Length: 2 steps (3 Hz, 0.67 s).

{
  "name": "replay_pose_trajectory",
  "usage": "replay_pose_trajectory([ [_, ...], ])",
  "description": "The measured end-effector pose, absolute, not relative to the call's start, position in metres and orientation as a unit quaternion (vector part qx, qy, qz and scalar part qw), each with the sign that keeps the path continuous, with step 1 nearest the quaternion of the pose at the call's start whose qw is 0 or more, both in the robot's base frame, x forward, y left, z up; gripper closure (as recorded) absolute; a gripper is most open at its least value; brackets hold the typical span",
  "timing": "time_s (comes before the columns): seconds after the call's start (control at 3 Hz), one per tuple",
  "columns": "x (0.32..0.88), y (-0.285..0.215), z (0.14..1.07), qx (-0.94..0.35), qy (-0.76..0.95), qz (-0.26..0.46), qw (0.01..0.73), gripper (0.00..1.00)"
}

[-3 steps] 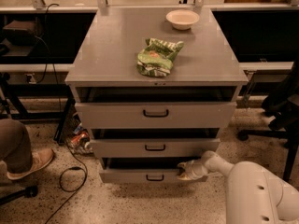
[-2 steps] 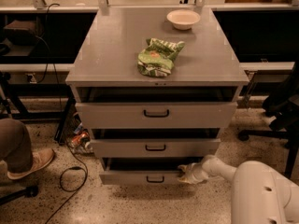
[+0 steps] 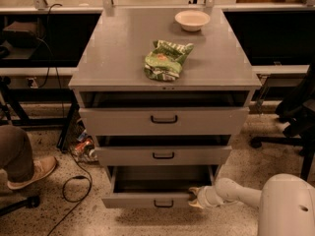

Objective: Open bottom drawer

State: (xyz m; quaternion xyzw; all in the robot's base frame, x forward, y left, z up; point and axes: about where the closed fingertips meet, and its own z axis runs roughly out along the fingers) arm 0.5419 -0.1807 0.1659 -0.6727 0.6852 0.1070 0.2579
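The bottom drawer [image 3: 147,199] is the lowest and narrowest of three grey drawers in the cabinet. It stands pulled out, with its dark inside showing and a small black bar handle [image 3: 163,203] at the centre of its front. My gripper [image 3: 197,198], on a white arm coming from the lower right, is at the right end of the drawer front, against its top edge. The mid-sized drawer [image 3: 163,156] and the top, widest drawer [image 3: 164,120] above it each stand slightly out.
On the cabinet top [image 3: 118,53] lie a green chip bag [image 3: 164,59] and a white bowl [image 3: 192,19]. A person's leg and shoe [image 3: 27,168] are at the left on the floor, with cables [image 3: 74,186]. A dark chair base [image 3: 290,127] stands at the right.
The bottom drawer has come further out towards the camera, and my gripper has moved with its right end.
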Motion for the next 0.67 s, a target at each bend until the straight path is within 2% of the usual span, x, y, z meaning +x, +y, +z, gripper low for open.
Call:
replay_pose_trajectory([
  [0.67, 0.524, -0.182, 0.161, -0.676, 0.685, 0.114, 0.247, 1.00],
])
